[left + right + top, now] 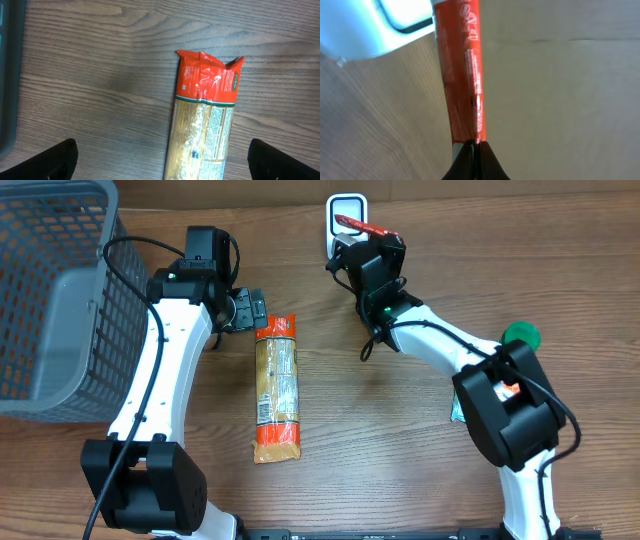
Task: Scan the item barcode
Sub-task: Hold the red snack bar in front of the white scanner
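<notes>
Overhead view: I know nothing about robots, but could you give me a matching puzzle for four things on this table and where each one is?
Things:
1. pasta packet
2. grey basket
3. red packet
4. green round object

Places:
A. far left side of the table
B. gripped in the shut right jaws, at the white scanner
C. lying flat mid-table
D. right side, beside the right arm

Pairs: 1-C, 2-A, 3-B, 4-D.
</notes>
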You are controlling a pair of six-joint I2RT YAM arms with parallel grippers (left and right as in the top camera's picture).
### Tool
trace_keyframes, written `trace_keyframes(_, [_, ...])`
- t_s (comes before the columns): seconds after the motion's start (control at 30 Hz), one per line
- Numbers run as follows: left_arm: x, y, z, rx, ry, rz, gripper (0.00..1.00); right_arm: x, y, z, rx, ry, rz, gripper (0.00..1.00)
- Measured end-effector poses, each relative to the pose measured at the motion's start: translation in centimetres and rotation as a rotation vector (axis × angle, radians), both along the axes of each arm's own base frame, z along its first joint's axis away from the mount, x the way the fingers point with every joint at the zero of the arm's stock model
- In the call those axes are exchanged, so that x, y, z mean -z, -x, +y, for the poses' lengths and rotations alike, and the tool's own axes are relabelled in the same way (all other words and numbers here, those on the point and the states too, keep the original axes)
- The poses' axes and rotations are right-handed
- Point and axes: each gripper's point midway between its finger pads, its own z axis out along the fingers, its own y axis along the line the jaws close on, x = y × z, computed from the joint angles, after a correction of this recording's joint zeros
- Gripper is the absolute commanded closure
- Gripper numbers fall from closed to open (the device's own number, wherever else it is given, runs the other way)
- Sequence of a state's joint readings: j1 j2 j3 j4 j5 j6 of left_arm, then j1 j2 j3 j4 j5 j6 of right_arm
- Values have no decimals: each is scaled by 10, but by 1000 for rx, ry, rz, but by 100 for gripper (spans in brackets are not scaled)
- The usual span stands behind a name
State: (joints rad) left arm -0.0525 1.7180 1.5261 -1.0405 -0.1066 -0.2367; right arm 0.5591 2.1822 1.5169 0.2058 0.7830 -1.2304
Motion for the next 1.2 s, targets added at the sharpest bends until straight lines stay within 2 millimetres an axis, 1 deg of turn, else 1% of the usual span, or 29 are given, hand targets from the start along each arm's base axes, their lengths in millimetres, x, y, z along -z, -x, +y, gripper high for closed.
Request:
trace_keyframes(0.1, [0, 0, 0, 0, 0, 0, 0, -7, -7, 1, 20, -34, -76, 97])
trace_keyframes(0.2, [0, 0, 0, 0, 0, 0, 0, -1, -8, -1, 34, -25, -80, 97])
trace_keyframes(0.3, [0, 0, 0, 0, 0, 0, 0, 14, -8, -3, 42, 15, -57, 97])
trace_keyframes(0.4, [0, 0, 0, 0, 0, 0, 0, 33, -11, -5, 46, 69, -39, 97])
trace_keyframes(0.5, [0, 0, 0, 0, 0, 0, 0, 41, -15, -7, 64, 73, -74, 97])
trace_keyframes(0.67, [0, 0, 0, 0, 0, 0, 0, 25, -20, -8, 74, 46, -149, 97])
trace_keyframes(0.87, [0, 0, 0, 0, 0, 0, 0, 26, -20, -10, 67, 90, -133, 97])
trace_keyframes(1.0, [0, 0, 0, 0, 0, 0, 0, 36, -19, -10, 54, 124, -86, 97])
trace_keyframes(1.2, [0, 0, 0, 0, 0, 0, 0, 38, -18, -11, 61, 105, -85, 97])
